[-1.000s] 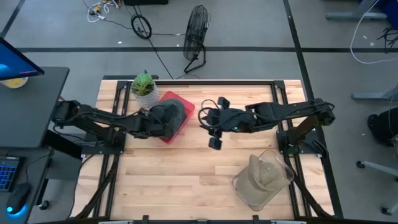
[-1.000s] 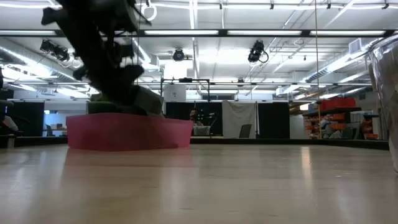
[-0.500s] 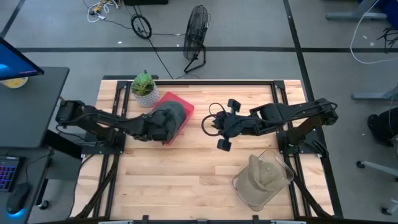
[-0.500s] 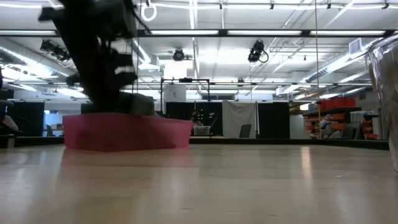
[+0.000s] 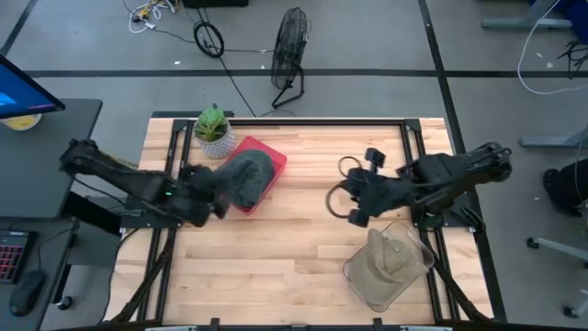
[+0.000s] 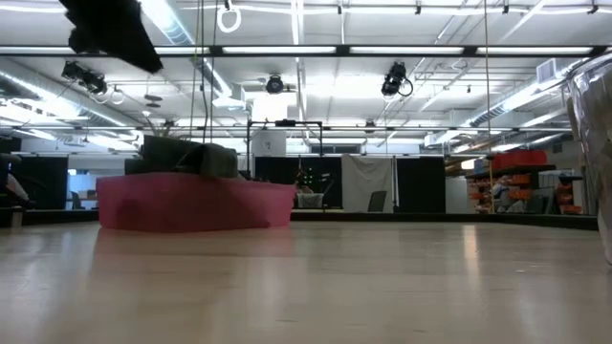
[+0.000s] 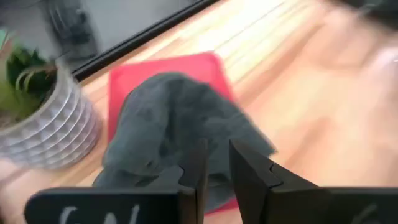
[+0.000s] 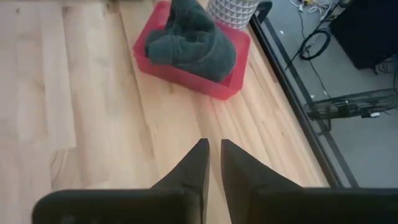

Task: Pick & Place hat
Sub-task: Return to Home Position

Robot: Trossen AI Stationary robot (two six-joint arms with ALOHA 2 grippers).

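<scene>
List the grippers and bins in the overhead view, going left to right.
left gripper → red bin holding the dark cap → right gripper → transparent bin holding the gray cap

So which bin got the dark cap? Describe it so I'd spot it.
On the wooden table, find the potted plant by one edge. The red bin sits beside it, holding a dark cap; the other bin is clear and holds a pale cap.

Dark grey cap (image 5: 243,175), red bin (image 5: 266,150)

Dark cap (image 5: 246,173) crumpled, heaped in red bin (image 5: 262,147); pale cap (image 5: 384,262) inside transparent bin (image 5: 353,274).
</scene>
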